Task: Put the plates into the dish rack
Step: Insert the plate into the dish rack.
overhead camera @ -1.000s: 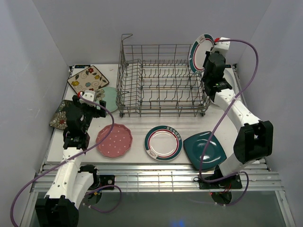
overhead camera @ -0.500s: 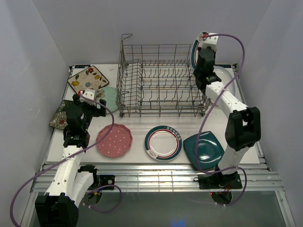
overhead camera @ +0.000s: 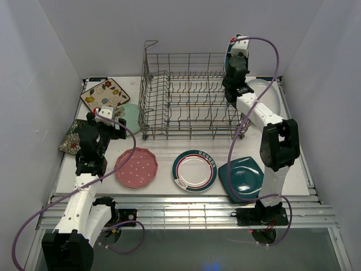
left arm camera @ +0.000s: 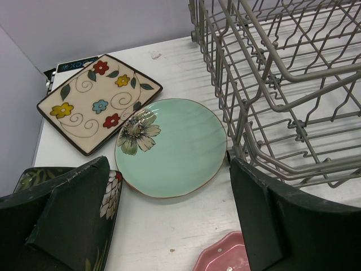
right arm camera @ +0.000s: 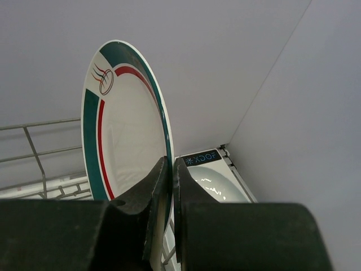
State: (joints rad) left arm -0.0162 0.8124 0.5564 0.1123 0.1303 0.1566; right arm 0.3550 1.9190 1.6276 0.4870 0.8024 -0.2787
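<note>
**Plate up in the air at the rack's back corner**

Nearest me, flat on the table: pink dotted plate [overhead camera: 136, 168], one teal-and-red-rimmed plate [overhead camera: 194, 170], dark teal square plate [overhead camera: 243, 177]. The left gripper [left arm camera: 169, 223] hangs by the mint plate [left arm camera: 172, 147], jaws wide apart (nothing in them). Further back, the right gripper [right arm camera: 171, 183] is clamped on the rim of the other teal-and-red plate [right arm camera: 121, 124], held upright above the dish rack [overhead camera: 194, 90] at its far right corner.

bright, even overhead light, soft shadows (mild glare), sharp focus
</note>
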